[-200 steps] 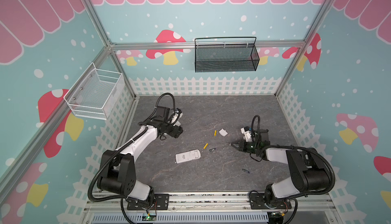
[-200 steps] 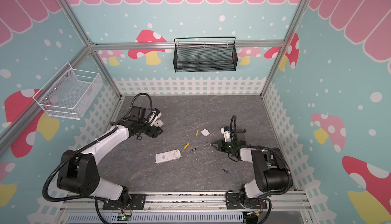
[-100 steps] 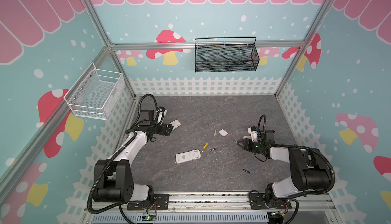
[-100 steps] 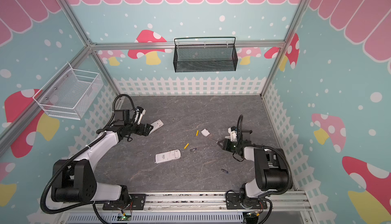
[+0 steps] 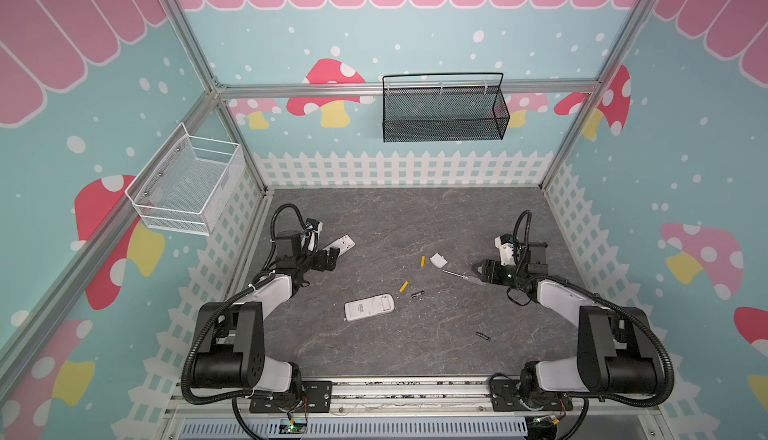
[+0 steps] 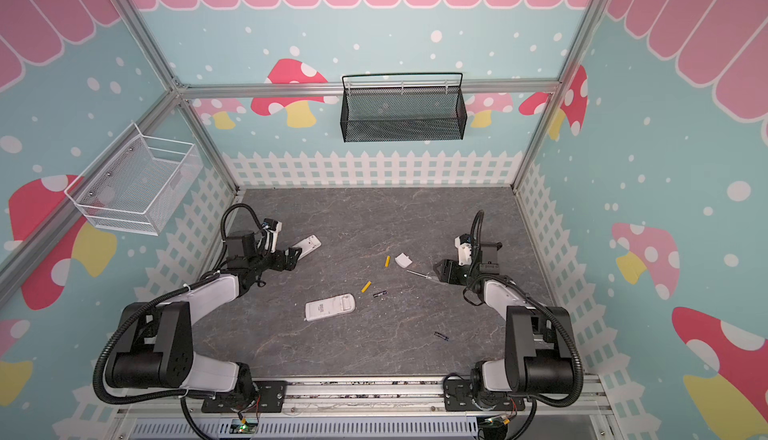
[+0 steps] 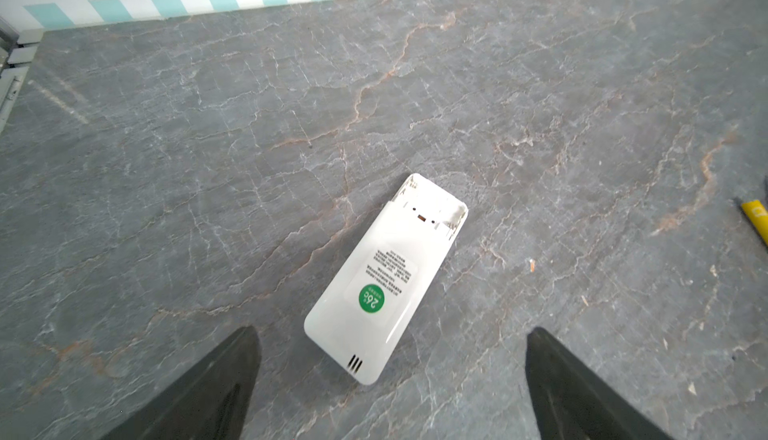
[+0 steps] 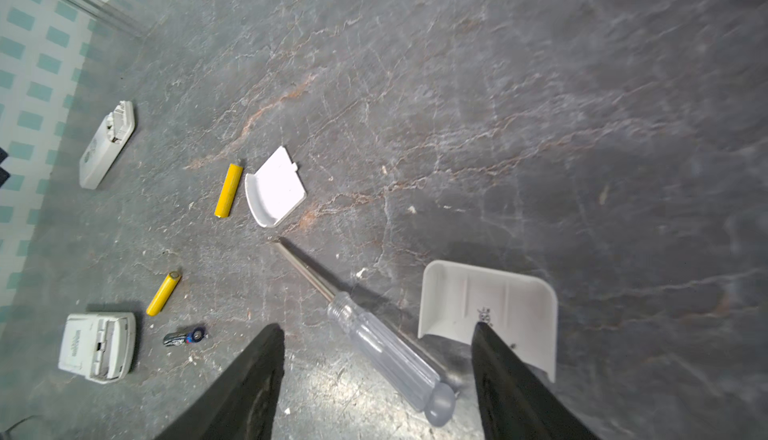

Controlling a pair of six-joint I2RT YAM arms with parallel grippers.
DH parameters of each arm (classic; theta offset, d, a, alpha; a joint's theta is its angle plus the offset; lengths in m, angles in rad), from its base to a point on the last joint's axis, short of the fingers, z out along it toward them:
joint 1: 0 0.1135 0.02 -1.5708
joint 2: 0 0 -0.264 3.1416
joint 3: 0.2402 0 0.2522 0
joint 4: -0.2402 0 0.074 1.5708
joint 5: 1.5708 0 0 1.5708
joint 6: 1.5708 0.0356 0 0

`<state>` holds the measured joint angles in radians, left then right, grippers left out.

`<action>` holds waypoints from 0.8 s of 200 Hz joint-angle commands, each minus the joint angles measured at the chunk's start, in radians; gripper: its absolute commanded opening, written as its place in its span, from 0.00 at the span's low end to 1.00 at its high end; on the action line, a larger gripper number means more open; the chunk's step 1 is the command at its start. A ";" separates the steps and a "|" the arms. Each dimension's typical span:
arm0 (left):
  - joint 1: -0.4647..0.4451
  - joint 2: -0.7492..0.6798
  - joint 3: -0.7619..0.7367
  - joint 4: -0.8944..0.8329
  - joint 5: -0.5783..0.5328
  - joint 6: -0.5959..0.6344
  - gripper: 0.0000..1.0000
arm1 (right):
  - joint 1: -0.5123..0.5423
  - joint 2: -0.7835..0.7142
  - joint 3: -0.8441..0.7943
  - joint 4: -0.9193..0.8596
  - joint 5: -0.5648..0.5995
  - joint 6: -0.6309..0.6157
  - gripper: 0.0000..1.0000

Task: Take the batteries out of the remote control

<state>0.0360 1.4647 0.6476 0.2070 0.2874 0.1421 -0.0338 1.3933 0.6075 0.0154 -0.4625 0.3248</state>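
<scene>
Two white remotes lie back-up on the grey table: one point(image 5: 340, 246) just ahead of my open left gripper point(image 5: 330, 259), its battery bay point(image 7: 428, 209) uncovered, the other point(image 5: 369, 307) mid-table. Loose on the table are two yellow batteries point(image 5: 422, 261) point(image 5: 403, 286) and two dark batteries point(image 5: 417, 293) point(image 5: 483, 336). My right gripper point(image 8: 376, 328) is open, and the clear-handled screwdriver point(image 8: 382, 346) lies on the table between its fingers, touched by neither. In the left wrist view the left gripper point(image 7: 392, 334) stands wide, with the remote's point(image 7: 386, 276) near end between the fingertips, untouched.
One white cover point(image 8: 274, 186) lies beside a yellow battery point(image 8: 228, 190), and a second cover point(image 8: 486, 313) sits by my right fingertip. A white wire basket point(image 5: 187, 184) hangs on the left wall and a black mesh basket point(image 5: 442, 111) on the back wall.
My left arm drew back to the left, leaving the remote on the table. My right gripper opened and pulled back to the right; the screwdriver now lies free.
</scene>
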 commanded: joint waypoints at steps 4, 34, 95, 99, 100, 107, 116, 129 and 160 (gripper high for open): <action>0.016 0.029 -0.031 0.177 0.030 -0.063 0.99 | -0.008 -0.038 0.029 -0.071 0.075 -0.056 0.72; 0.017 0.032 -0.045 0.232 0.012 -0.099 0.99 | -0.007 -0.074 0.052 -0.083 0.112 -0.078 0.73; 0.021 0.036 -0.179 0.522 -0.023 -0.147 0.99 | -0.006 -0.175 0.041 0.051 0.284 -0.156 0.79; 0.022 0.036 -0.187 0.533 -0.035 -0.150 0.99 | -0.007 -0.179 0.032 0.072 0.309 -0.161 0.80; 0.022 0.036 -0.188 0.535 -0.037 -0.152 0.99 | -0.008 -0.180 0.030 0.077 0.312 -0.162 0.80; 0.022 0.036 -0.197 0.554 -0.053 -0.159 0.99 | -0.007 -0.188 0.014 0.113 0.357 -0.162 0.82; 0.022 0.036 -0.202 0.565 -0.060 -0.161 0.99 | -0.007 -0.198 -0.004 0.162 0.390 -0.174 0.84; 0.021 0.038 -0.207 0.578 -0.076 -0.165 0.99 | -0.007 -0.208 -0.045 0.252 0.444 -0.190 0.90; 0.006 0.040 -0.241 0.631 -0.147 -0.169 0.99 | -0.007 -0.226 -0.203 0.558 0.534 -0.255 0.98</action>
<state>0.0498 1.4982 0.4480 0.7387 0.2195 0.0029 -0.0341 1.1835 0.5110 0.3027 -0.0441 0.1509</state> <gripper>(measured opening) 0.990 0.959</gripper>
